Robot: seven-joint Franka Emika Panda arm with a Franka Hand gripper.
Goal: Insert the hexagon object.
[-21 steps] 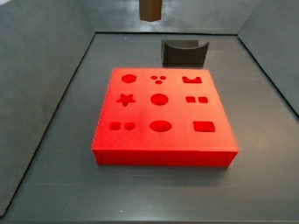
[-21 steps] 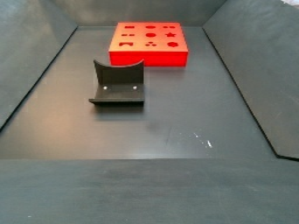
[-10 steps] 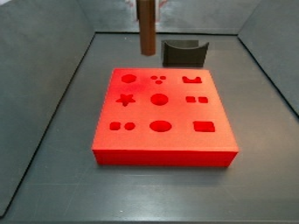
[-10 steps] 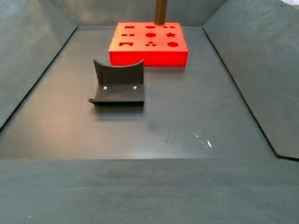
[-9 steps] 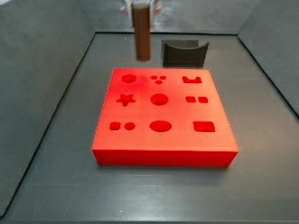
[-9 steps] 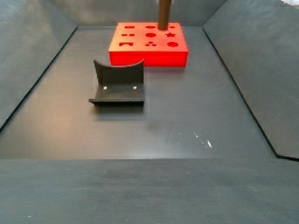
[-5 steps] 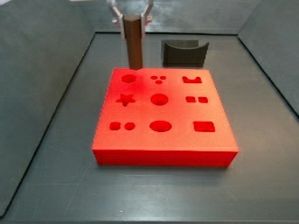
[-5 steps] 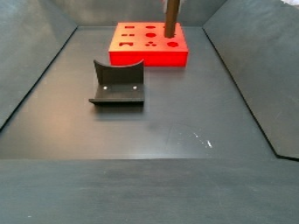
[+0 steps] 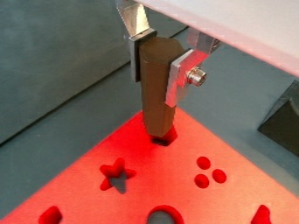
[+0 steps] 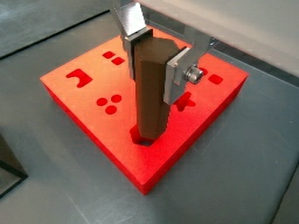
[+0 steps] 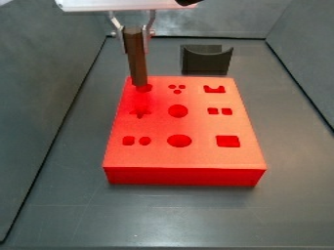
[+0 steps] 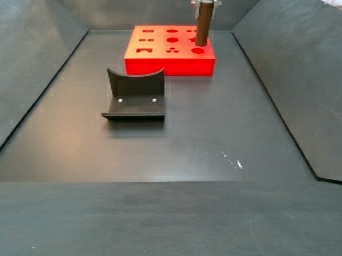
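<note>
Gripper (image 9: pixel 162 54) clamps the hexagon object (image 9: pixel 158 96) upright, tip near a corner hole of the red board (image 10: pixel 176 144). Insertion has not begun; next comes lining up with the hole.

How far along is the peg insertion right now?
Done: the claw has the hexagon object gripped upright over the red board, lower end near a corner hole in both wrist views. In hand: lining it up with the hole; its whole length stands above the board. Left: align with the hole, lower in, push down and release. The fixture sits apart.
</note>
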